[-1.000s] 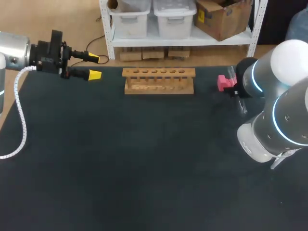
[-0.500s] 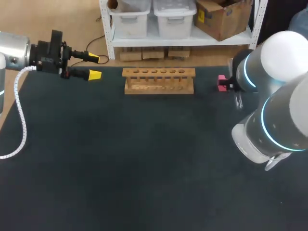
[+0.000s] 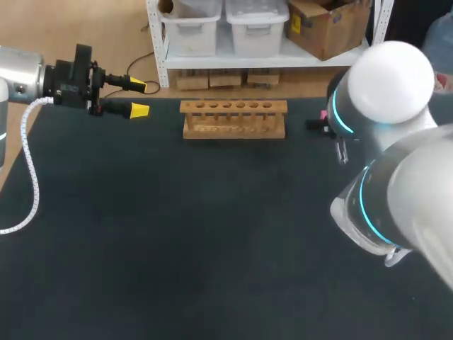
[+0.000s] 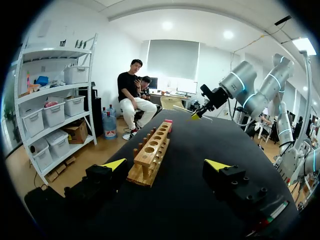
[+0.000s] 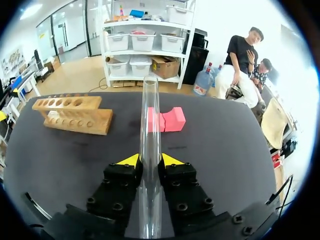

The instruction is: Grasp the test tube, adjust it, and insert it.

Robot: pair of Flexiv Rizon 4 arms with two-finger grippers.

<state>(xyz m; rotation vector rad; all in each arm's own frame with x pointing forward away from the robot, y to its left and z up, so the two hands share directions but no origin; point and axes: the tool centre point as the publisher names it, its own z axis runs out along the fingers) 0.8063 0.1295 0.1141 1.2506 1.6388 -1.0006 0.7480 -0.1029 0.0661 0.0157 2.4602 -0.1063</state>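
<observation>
You are looking at a dark table (image 3: 212, 234) with matte cloth on top. The test tube (image 5: 149, 115) is in your right gripper (image 5: 150, 160), whose two yellow-tipped fingers are pressed against it from either side, so the claw is clamped on the glass. The clear tube lies crosswise to the fingers, its two ends sticking out on either side of them. Just past the yellow tips, behind the tube, a pink block (image 5: 170, 120) lies on the cloth. Ahead of that gripper and off to one side stands the wooden rack (image 3: 234, 118), upright near the far edge of the table at about mid-width, with a single row of round holes along its top board. From above, your right arm (image 3: 386, 106) comes in at the right and covers most of the far right corner, hiding the gripper itself. Your left arm (image 3: 21, 78) is at the far left corner, well apart from the rack. Your left gripper (image 4: 166, 165) has its fingers spread wide with nothing between them, pointing along the rack's length. A white coiled cable (image 3: 28, 170) hangs from that arm over the table's left edge.
</observation>
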